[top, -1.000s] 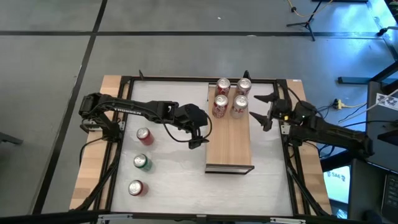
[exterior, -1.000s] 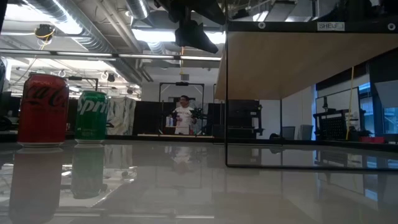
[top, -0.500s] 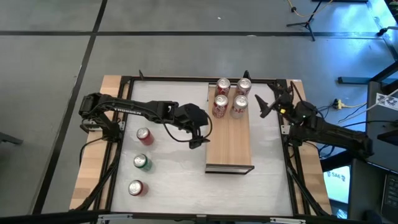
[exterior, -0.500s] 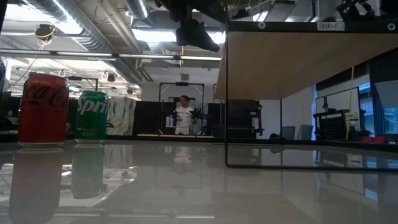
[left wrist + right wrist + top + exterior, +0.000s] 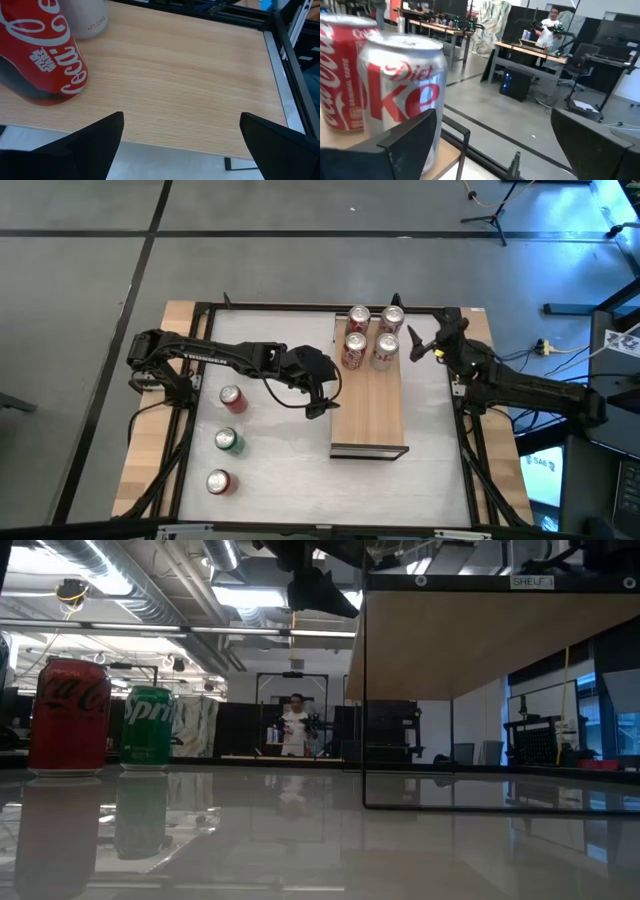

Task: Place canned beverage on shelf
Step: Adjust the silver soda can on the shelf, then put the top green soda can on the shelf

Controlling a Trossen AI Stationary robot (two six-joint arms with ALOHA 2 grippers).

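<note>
High view: shelf [image 5: 368,405] sits centre-right on the white surface [image 5: 290,460], long axis running 12 to 6, with four cans [image 5: 367,335] bunched at its 12 o'clock end. Left pincer [image 5: 318,404] hangs at the shelf's 9 o'clock edge, spread, holding nothing. Right pincer [image 5: 427,345] is at 3 o'clock of the can cluster, just off the shelf, spread and empty. Three more cans stand in a line at 9 o'clock of the shelf: red can [image 5: 232,399], green can [image 5: 229,441], another red can [image 5: 220,481]. Low view: red Coca-Cola can [image 5: 69,717] and green Sprite can [image 5: 148,726] on the surface, shelf underside [image 5: 470,635] raised on a dark frame, a person [image 5: 294,726] far back in the room. Left wrist view: fingers [image 5: 85,145] wide apart over the wood, Coca-Cola can [image 5: 40,50] upright on the board. Right wrist view: fingers [image 5: 407,140] spread, Diet Coke can [image 5: 402,95] close in front, red can [image 5: 340,80] touching beside it.
</note>
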